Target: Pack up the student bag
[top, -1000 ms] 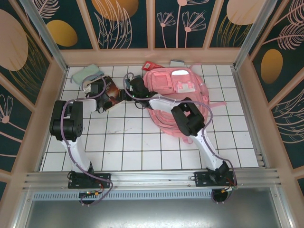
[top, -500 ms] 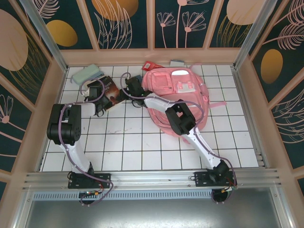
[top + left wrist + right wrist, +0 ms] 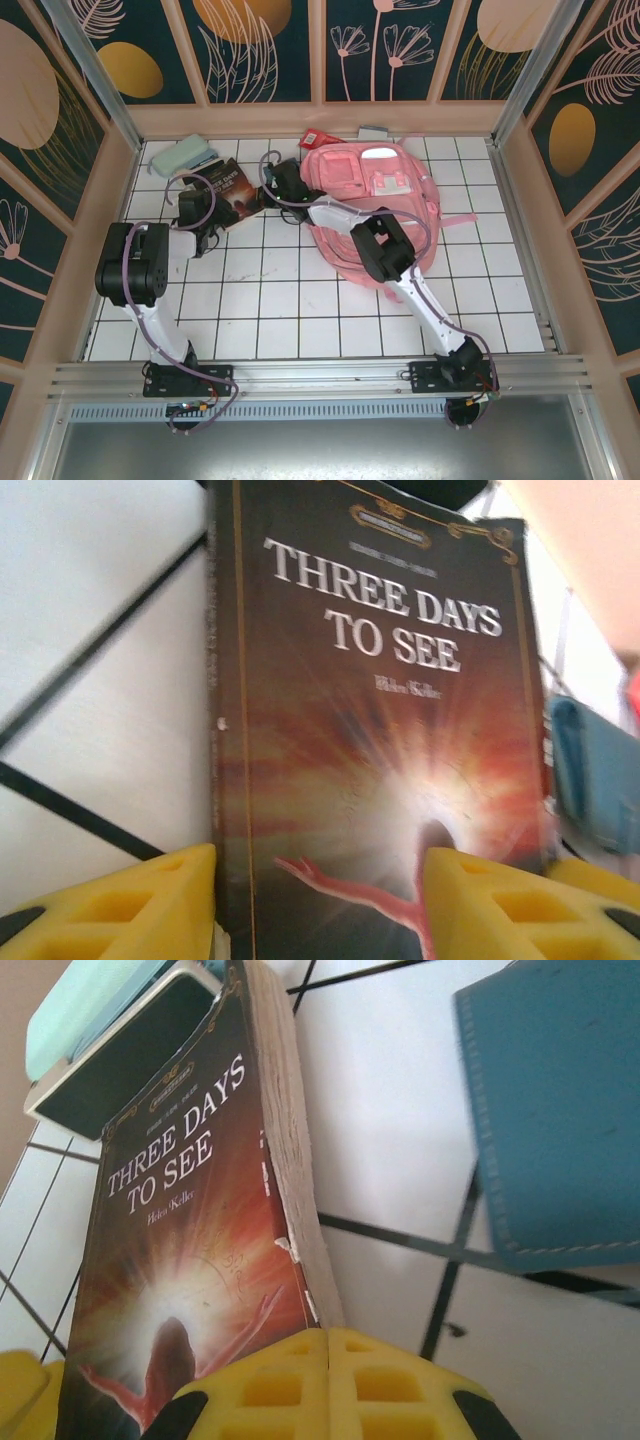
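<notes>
Soft pink fabric backpack (image 3: 345, 165) lies flat, pockets up. Dark paperback "Three Days to See" (image 3: 235, 188) sits just left of it, unpacked. Left gripper (image 3: 318, 860): fingers apart, straddling the book's near edge. Right gripper (image 3: 328, 1340): pressed together at its page-side corner, probably to lever it up for a hold

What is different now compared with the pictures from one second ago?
The book has settled flatter, with more of its cover showing. The left gripper turned a little, fingers apart over the book's near end. The right gripper closed at the book's corner; whether it grips is unclear. The pink backpack and pale green case stayed put.
</notes>
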